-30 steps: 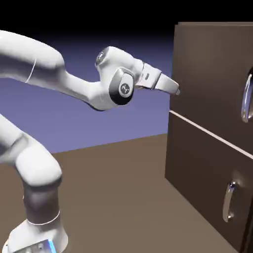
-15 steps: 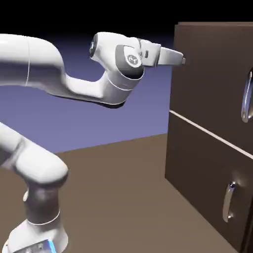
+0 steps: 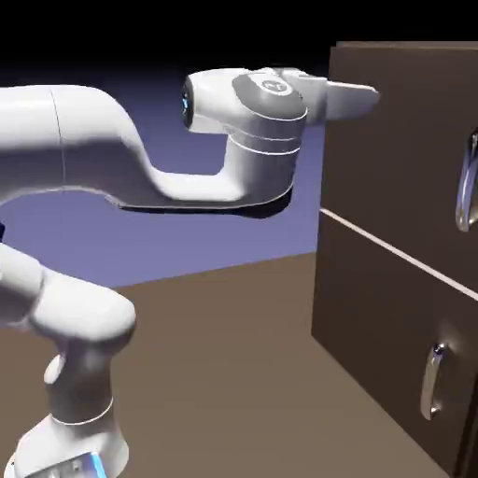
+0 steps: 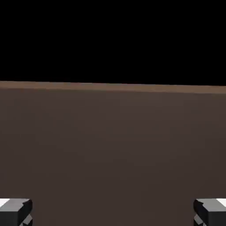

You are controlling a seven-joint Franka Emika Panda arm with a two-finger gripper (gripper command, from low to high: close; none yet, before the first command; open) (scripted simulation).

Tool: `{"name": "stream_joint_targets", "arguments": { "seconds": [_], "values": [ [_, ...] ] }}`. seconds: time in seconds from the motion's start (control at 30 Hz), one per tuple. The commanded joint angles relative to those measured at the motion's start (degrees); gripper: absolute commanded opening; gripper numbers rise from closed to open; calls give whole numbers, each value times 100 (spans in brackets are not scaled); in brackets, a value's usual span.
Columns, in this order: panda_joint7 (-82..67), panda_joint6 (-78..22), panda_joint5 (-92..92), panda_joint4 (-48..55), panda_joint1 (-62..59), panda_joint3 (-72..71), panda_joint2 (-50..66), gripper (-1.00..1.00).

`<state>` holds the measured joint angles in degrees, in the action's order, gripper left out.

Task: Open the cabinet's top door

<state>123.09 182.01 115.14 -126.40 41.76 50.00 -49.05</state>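
The dark brown cabinet (image 3: 392, 308) fills the exterior view's right side. Its top door (image 3: 401, 140) carries a curved silver handle (image 3: 464, 182) at the far right edge. A thin pale seam (image 3: 392, 247) separates it from the lower panel (image 3: 383, 345). My gripper (image 3: 372, 94) points level at the top door's upper left part, close to its face and well left of the handle. In the hand view the fingertips (image 4: 15, 211) sit far apart at the bottom corners, open, with only brown cabinet wood (image 4: 113, 150) between them and black above its upper edge.
The lower panel has its own silver handle (image 3: 431, 381). The brown table (image 3: 215, 373) stretches in front of the cabinet. My arm's base (image 3: 75, 439) stands at the lower left.
The hand has risen and swung right toward the cabinet, from tilted downward to level, and now overlaps the top door's upper left part. The door has not moved.
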Motion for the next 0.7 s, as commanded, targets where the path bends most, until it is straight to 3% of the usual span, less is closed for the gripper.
{"name": "stream_joint_targets", "arguments": {
  "seconds": [0.0, 0.67],
  "values": [
    [175, 17, 250, 75, 89, 108, -36, 0],
    [3559, 353, 5083, 1527, 1813, 2207, -724, 0]
  ]
}}
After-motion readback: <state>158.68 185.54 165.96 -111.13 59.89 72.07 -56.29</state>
